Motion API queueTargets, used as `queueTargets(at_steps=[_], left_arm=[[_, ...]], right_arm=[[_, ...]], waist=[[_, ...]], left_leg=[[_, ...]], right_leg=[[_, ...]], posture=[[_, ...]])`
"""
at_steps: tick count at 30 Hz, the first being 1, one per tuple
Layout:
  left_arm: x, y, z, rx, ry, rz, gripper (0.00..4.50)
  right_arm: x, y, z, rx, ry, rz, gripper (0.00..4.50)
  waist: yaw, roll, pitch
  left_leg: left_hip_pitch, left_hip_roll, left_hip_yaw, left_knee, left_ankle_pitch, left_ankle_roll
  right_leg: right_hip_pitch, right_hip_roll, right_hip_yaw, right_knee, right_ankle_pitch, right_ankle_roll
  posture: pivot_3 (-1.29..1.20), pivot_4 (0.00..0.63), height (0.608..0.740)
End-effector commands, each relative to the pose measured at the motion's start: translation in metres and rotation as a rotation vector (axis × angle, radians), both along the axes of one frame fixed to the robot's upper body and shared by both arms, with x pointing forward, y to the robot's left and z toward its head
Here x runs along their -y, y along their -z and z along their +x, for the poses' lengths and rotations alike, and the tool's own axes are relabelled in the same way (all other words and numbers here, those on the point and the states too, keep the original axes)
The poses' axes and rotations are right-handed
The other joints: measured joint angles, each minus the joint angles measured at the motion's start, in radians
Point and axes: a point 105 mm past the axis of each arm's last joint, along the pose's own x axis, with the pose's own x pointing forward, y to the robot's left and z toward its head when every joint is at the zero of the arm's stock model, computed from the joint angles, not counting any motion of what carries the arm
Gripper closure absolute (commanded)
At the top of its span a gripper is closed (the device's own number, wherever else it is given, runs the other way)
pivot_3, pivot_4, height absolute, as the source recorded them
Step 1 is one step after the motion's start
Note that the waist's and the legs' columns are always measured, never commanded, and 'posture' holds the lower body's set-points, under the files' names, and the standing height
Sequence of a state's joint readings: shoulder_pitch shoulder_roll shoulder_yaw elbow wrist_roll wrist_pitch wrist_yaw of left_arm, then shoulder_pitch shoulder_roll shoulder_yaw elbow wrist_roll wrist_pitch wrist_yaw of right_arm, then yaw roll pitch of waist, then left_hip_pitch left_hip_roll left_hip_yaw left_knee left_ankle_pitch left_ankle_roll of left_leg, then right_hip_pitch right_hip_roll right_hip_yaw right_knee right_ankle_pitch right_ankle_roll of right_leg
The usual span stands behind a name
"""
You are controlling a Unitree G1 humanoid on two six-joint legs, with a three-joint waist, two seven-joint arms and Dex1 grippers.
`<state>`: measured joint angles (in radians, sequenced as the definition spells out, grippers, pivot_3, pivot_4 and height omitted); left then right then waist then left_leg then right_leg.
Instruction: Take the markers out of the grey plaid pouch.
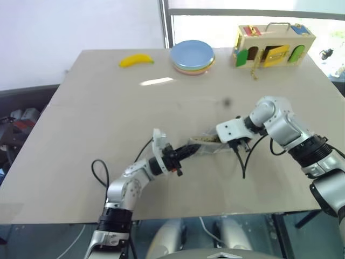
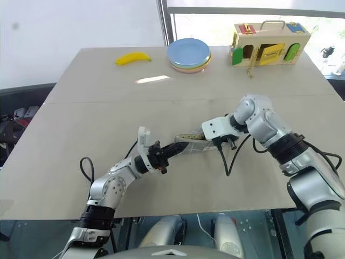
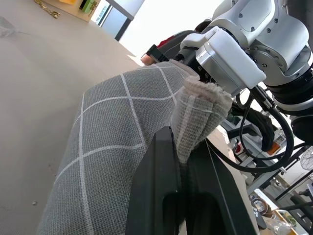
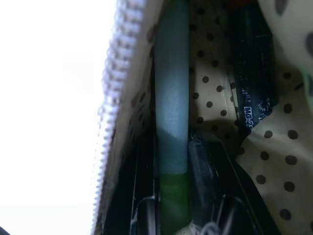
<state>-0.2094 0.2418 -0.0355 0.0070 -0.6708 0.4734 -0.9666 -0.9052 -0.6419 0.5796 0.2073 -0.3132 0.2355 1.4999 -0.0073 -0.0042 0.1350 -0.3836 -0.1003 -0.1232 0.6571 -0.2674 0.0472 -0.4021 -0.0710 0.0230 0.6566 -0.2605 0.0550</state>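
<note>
Two grippers work one pouch at the table's middle. Left gripper (image 3: 178,196): fingers fully closed, pinching a folded end of the grey plaid pouch (image 3: 112,147) and holding it up off the table (image 1: 81,124). Right gripper (image 4: 171,205): tips inside the pouch mouth, fingers narrowed around the pale green marker (image 4: 171,98), one on each side, near its bright green part; a firm clamp is not certain.

Risks, as judged:
- Grip sits at the marker's end, so it may pivot or slip out on the pull.
- Marker or finger may snag the zip teeth (image 4: 110,93) or dotted lining, dragging the pouch along and straining the left pinch.
- If the left pinch slips, the mouth collapses.

Contents: green marker, plus a black marker (image 4: 252,83) lying beside it against the lining. Nothing is out yet.
</note>
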Motion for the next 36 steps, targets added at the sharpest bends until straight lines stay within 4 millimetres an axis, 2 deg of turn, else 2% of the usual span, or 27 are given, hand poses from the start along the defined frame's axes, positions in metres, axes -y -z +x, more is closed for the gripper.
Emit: queueTargets(at_steps=[1,5,11,16,22,28,31,36], left_arm=[[-0.001,-0.016,-0.003,0.071,0.010,-0.019,4.50],[0.000,-0.013,-0.006,0.073,0.019,-0.010,4.50],[0.002,-0.009,-0.009,0.077,0.040,0.017,4.50],[0.002,-0.009,-0.008,0.082,0.042,0.020,4.50],[0.000,-0.009,-0.006,0.084,0.036,0.022,4.50],[-0.001,-0.011,-0.005,0.079,0.030,0.014,4.50],[-0.002,-0.013,-0.004,0.078,0.033,0.013,4.50],[-0.001,-0.019,-0.002,0.094,0.042,0.010,4.50]], right_arm=[[-0.007,-0.003,0.001,0.002,0.028,0.097,4.23],[-0.008,-0.014,0.001,0.003,0.081,0.180,4.23],[0.004,-0.036,-0.003,0.043,0.139,0.244,4.23],[0.005,-0.053,-0.015,0.019,0.163,0.338,4.23],[0.001,-0.070,-0.033,-0.009,0.132,0.501,4.23],[-0.001,-0.071,-0.043,0.028,0.069,0.544,4.23],[0.010,-0.059,-0.038,0.121,0.055,0.409,4.23],[0.029,-0.044,-0.019,0.246,0.072,0.253,4.23]], waist=[[-0.001,0.000,0.000],[-0.004,0.000,0.000],[-0.002,0.001,0.001],[-0.002,0.001,0.001],[-0.001,0.000,0.001],[0.001,0.000,0.001],[0.001,0.000,0.001],[0.001,0.000,0.001]], left_leg=[[0.000,0.000,0.000,0.000,0.000,0.000],[0.000,0.000,0.000,0.000,0.000,0.000],[-0.004,0.000,0.000,0.000,0.000,0.000],[-0.012,0.000,0.000,0.000,0.000,0.000],[-0.013,0.000,0.000,0.001,0.000,0.000],[-0.013,0.000,0.000,0.001,0.000,0.000],[-0.013,0.000,0.000,0.001,0.000,0.000],[-0.013,0.000,0.000,0.002,0.000,0.000]], right_leg=[[0.000,0.000,0.000,0.000,0.000,0.000],[0.000,0.000,0.001,0.000,0.000,0.000],[-0.004,0.000,0.001,0.000,0.000,0.000],[-0.011,0.000,0.001,0.001,0.000,0.000],[-0.011,0.000,0.000,0.000,0.000,0.000],[-0.011,0.000,0.000,0.001,0.000,0.000],[-0.012,0.000,0.000,0.001,0.000,0.000],[-0.011,0.000,0.000,0.001,0.000,0.000]], posture=[[0.00,0.150,0.740],[0.00,0.150,0.740],[0.00,0.150,0.740],[0.00,0.150,0.740],[0.00,0.150,0.740],[0.00,0.150,0.740],[0.00,0.150,0.740],[0.00,0.150,0.740]])
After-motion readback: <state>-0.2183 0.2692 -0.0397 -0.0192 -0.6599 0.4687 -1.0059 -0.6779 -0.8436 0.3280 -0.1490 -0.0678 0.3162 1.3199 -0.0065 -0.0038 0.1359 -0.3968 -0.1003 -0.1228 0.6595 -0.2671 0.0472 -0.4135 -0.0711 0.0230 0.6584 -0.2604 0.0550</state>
